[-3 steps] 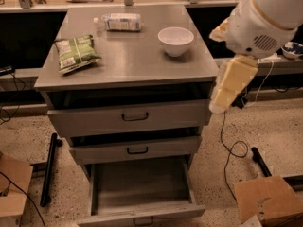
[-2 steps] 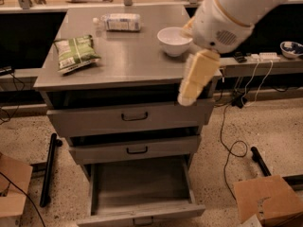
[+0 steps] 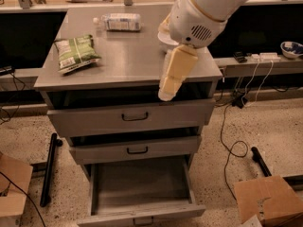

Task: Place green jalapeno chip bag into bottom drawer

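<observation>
The green jalapeno chip bag (image 3: pixel 75 54) lay at the left of the worktop (image 3: pixel 128 58), its label print unreadable. The tool (image 3: pixel 166 94) hung over the front edge, well apart; its opening couldn't be told. The bottom drawer (image 3: pixel 142 214) stood open.

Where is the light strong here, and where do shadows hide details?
Camera view: light from above leaves a soft sheen on the cabinet top beside the green jalapeno chip bag; the gripper, hanging before the top's front edge, is brightly lit; the recess above the top drawer is black shadow; the open bottom drawer is dim, its floor visible.
</observation>
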